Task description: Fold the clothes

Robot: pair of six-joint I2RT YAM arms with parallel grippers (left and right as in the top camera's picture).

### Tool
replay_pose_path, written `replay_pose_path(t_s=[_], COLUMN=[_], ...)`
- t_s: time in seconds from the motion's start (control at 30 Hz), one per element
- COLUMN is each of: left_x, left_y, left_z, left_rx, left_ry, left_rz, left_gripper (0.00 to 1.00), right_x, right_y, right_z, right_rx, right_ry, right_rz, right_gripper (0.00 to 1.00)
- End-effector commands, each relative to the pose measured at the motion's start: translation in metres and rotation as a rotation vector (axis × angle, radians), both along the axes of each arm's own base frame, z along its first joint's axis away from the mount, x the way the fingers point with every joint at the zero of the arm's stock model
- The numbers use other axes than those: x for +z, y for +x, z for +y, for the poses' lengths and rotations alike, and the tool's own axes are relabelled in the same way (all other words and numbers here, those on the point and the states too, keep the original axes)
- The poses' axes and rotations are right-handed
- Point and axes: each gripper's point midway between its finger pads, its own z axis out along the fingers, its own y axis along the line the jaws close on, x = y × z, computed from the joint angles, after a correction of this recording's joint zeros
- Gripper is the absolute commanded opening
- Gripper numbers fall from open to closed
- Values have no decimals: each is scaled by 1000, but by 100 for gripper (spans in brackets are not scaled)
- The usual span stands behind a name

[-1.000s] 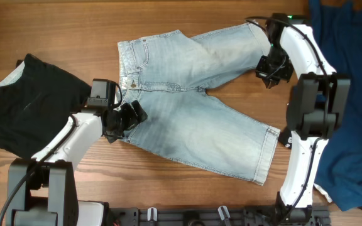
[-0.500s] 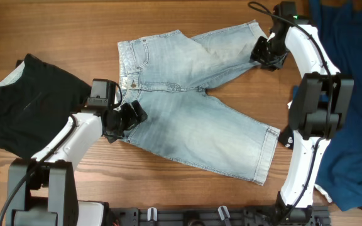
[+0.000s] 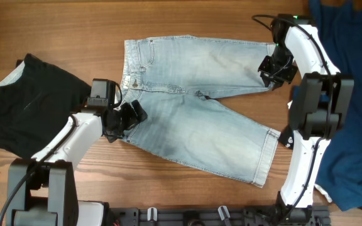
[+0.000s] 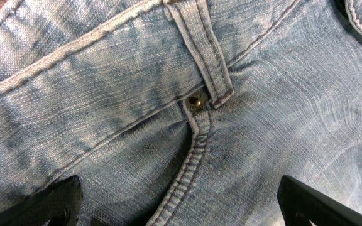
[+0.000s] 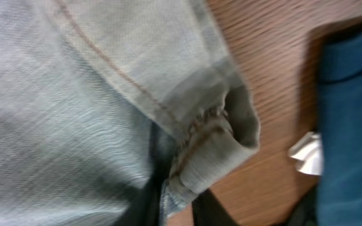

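Note:
The pale light-blue denim shorts [image 3: 193, 107] lie spread on the wooden table, waistband to the left and both legs running right. My left gripper [image 3: 123, 118] is open and rests on the waistband area; in the left wrist view its fingertips [image 4: 181, 204] straddle a seam below a rivet and belt loop [image 4: 197, 100]. My right gripper [image 3: 270, 70] is opening to let go of the hem of the upper leg [image 5: 212, 147] at the right end, just above the table.
A black garment [image 3: 27, 103] with a pale inner label lies at the left. A dark blue cloth [image 3: 351, 94] covers the right side; it also shows in the right wrist view [image 5: 351, 113], with a white scrap [image 5: 307, 154] beside it.
My right gripper has pulled the upper leg's hem rightward and down, straightening that leg out. The left arm has not moved.

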Motion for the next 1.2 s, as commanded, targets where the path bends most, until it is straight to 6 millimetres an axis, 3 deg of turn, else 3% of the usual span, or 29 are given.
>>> replay_pose_path(t_s=[0.0, 0.1, 0.17, 0.23, 0.3, 0.37, 0.47, 0.57, 0.83, 0.9, 1.0, 1.07, 1.17], left_x=[-13, -12, 0, 23, 47, 68, 67, 57, 33, 31, 31, 31, 31], left_y=[-8, -7, -1, 8, 11, 3, -17, -25, -31, -31, -30, -30, -30], left_z=[5, 5, 8, 13, 18, 24, 36, 37, 36, 35, 35, 35, 35], left_rx=[-9, -14, -52, -48, -45, -43, -23, -24, -30, -9, -10, -10, -10], left_ry=[35, 36, 46, 48, 62, 87, 154, 155, 150, 144, 142, 142, 142], left_rz=[26, 21, -28, -87, -147, -189, -128, -69, 28, 42, 37, 37, 38], left_gripper=[100, 100, 100, 100, 100, 100, 100, 100, 100, 100, 100, 100, 100], right_x=[7, 12, 26, 52, 90, 130, 166, 174, 138, 111, 66, 37, 10], right_y=[-3, -12, -11, -4, 2, 0, -17, -35, -118, -150, -179, -189, -191], right_z=[-15, -16, -9, -6, -4, -2, 3, 14, 46, 57, 70, 78, 80], right_rx=[50, 46, 73, 56, 42, 48, 50, 57, 55, 55, 30, 3, -31], right_ry=[-64, -56, 2, 37, 59, 61, 81, 133, 277, 304, 306, 298, 296], right_rz=[9, 44, 12, -75, -195, -295, -353, -351, -304, -241, -147, -133, -161], right_gripper=[36, 34, 33, 33, 35, 37, 39, 40, 36, 36, 35, 34, 31])
